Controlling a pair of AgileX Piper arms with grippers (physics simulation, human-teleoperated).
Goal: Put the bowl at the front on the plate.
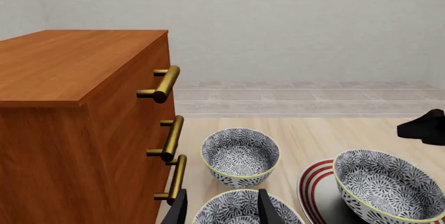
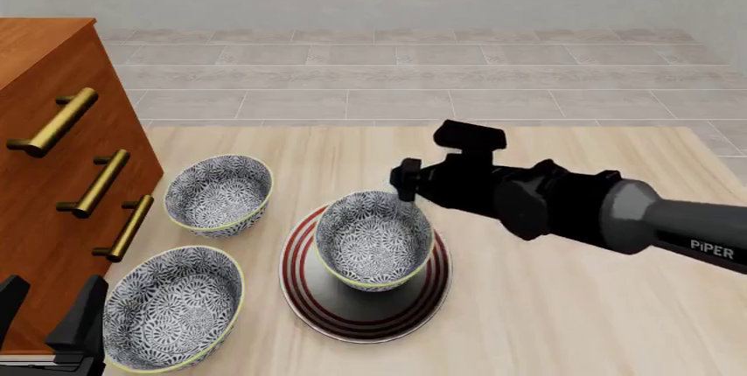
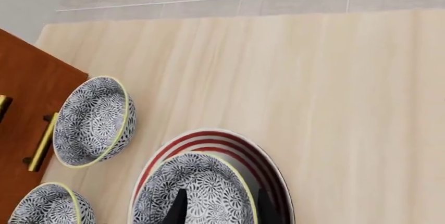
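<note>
The bowl (image 2: pixel 373 240) (image 3: pixel 201 187) (image 1: pixel 389 187), white with a dense dark-blue floral pattern, stands upright on the red-ringed plate (image 2: pixel 350 323) (image 3: pixel 208 138) (image 1: pixel 313 182) in the middle of the table. My right gripper (image 2: pixel 407 194) (image 3: pixel 222 208) hovers at the bowl's far rim. It is open, with one finger over the inside and one outside. Down at the table's front left corner, my left gripper (image 2: pixel 47 319) (image 1: pixel 222 208) is open and empty, beside another bowl.
Two alike bowls sit left of the plate, one at the front left (image 2: pixel 173 306) (image 1: pixel 230 203) (image 3: pixel 49 206) and one further back (image 2: pixel 219 192) (image 1: pixel 240 156) (image 3: pixel 90 122). A wooden dresser (image 2: pixel 47 131) (image 1: pixel 70 104) with brass handles stands along the left edge.
</note>
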